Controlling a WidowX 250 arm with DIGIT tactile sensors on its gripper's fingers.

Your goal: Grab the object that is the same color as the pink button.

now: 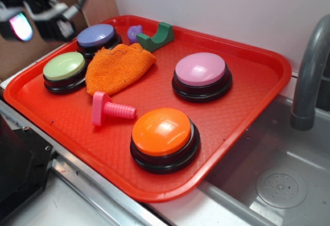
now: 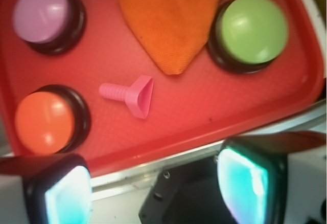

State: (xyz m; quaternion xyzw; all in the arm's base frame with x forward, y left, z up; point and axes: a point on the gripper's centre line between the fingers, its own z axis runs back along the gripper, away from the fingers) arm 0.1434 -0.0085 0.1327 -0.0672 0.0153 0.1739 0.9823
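Your gripper point(image 1: 32, 22) hangs high at the tray's far left corner, above and beside the purple button point(image 1: 97, 36), with its jaws spread wide and nothing between them; in the wrist view both fingers point(image 2: 59, 191) frame the near edge of the red tray point(image 2: 286, 88), off the tray surface.

The pink bolt point(image 1: 109, 109) lies on its side on bare tray, its triangular head toward the green button point(image 1: 64, 67) side and its ribbed shaft pointing toward the orange button point(image 1: 163, 132). It sits between the orange cloth point(image 1: 117, 66) and the orange button, touching neither. The pink button point(image 1: 201, 70) stands well apart to the right.

Risks from here:
- The bolt is low and flat against the tray. If you descend too shallow, the fingers close on air; too deep, they jam on the tray.
- The shaft is round and ribbed. A pinch across it off-centre may roll it or squirt it out. The flat head likely gives a steadier hold.
- The cloth tip lies near the bolt's head. Approach from that side and you may snag the knit along with the bolt.
- The orange button's dome is near the shaft tip; a wide-open finger could clip it.
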